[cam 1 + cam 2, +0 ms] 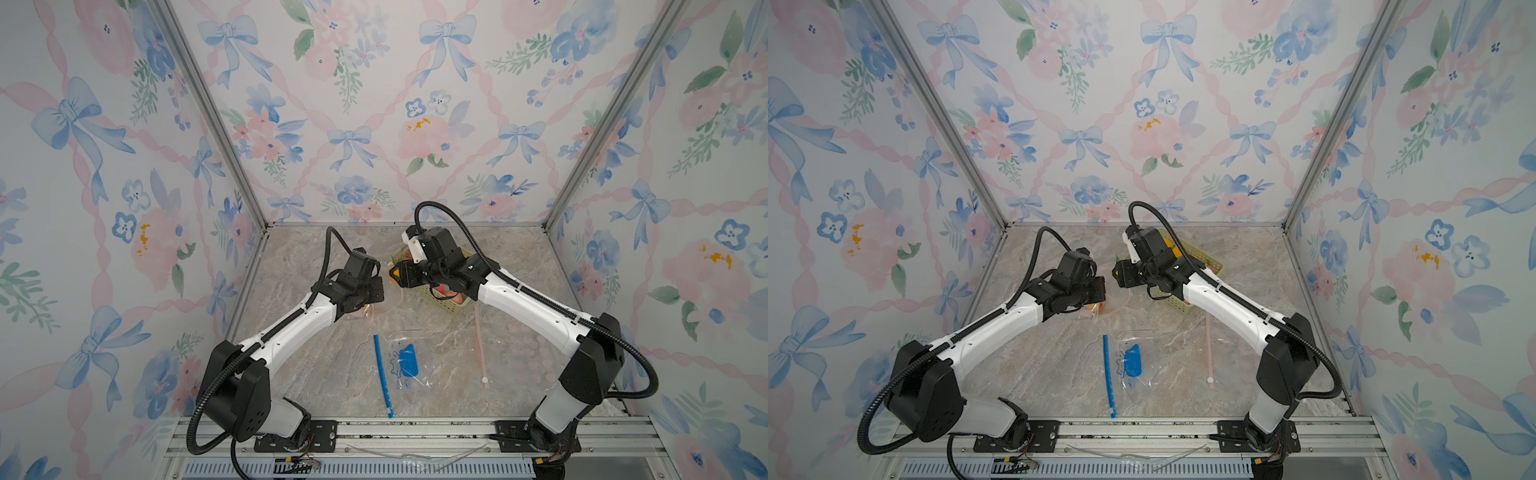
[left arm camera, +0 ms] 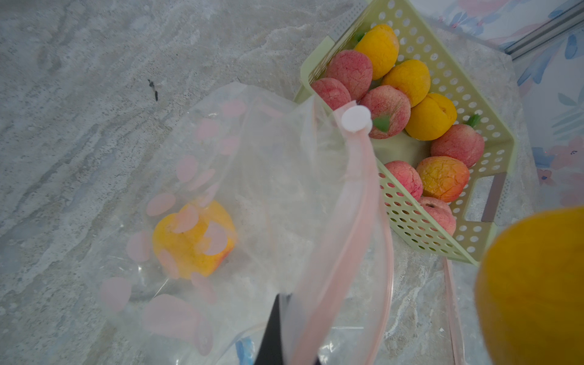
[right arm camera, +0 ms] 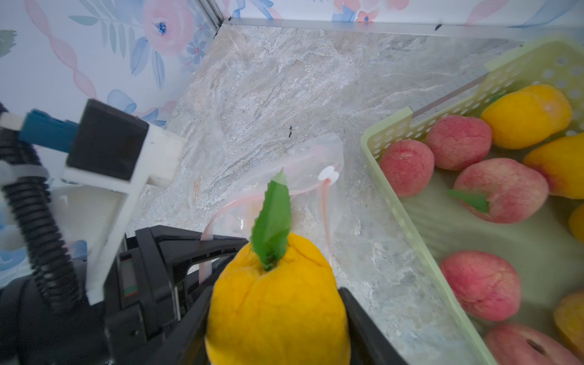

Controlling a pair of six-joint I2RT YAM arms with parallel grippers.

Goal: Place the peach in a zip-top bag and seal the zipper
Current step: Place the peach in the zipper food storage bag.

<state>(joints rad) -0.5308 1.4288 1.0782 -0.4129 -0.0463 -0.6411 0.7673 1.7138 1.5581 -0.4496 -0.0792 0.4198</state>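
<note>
Jaws nearly meet in a top view, left gripper [image 1: 375, 292] facing right gripper [image 1: 393, 273]. Left wrist: its jaws pinch the zip-top bag [image 2: 252, 177] rim, one yellow fruit [image 2: 192, 240] already inside. Right wrist: jaws grip the peach [image 3: 278, 294] just short of the mouth; I'd say insertion and sealing remain.

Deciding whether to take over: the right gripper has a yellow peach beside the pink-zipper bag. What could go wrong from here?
The left gripper holds the bag by one rim spot, so the limp mouth may fold and the yellow peach in the right gripper could roll onto the table. A second peach already inside may crowd the zipper.
</note>
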